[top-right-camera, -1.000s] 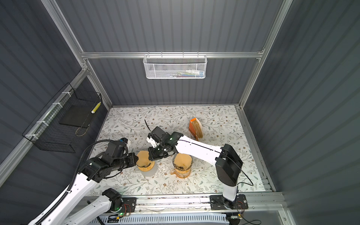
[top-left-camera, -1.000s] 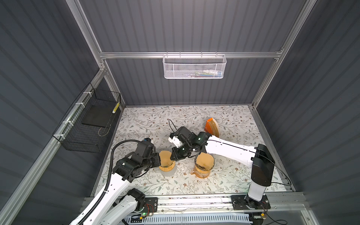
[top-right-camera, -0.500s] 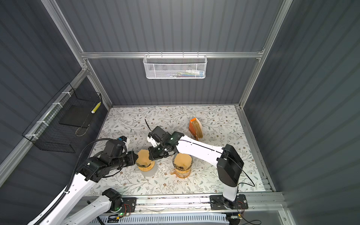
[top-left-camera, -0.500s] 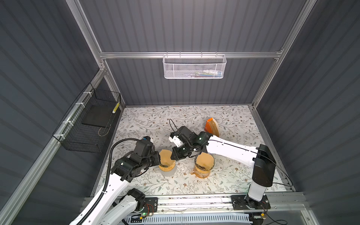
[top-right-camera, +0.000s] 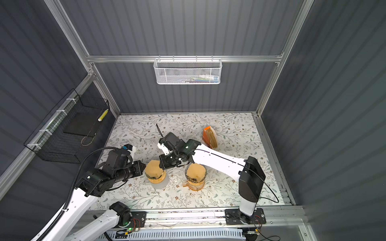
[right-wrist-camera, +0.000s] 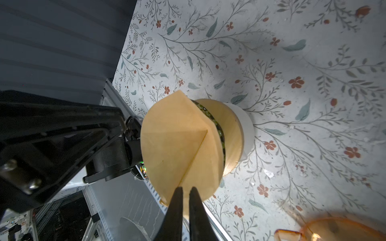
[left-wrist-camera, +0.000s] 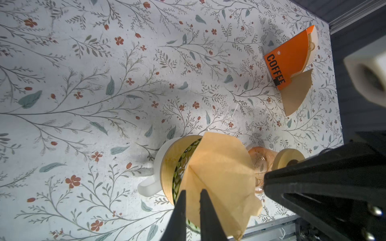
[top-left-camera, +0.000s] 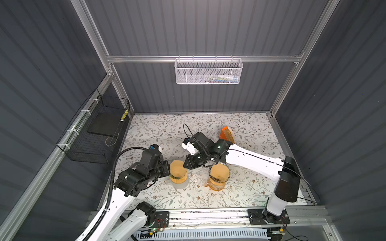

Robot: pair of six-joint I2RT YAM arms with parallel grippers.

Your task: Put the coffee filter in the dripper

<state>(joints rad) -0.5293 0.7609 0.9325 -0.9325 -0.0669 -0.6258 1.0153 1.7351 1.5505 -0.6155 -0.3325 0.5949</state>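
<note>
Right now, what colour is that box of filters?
The box is orange with black COFFEE lettering, clearest in the left wrist view.

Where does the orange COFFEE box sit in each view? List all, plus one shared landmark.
In a top view: orange COFFEE box back right on the mat, behind the right arm.
In a top view: box, same spot.
Left wrist: box far beyond the dripper.
Right wrist: not in it.
Landmark: the dripper holding the filter.
</note>
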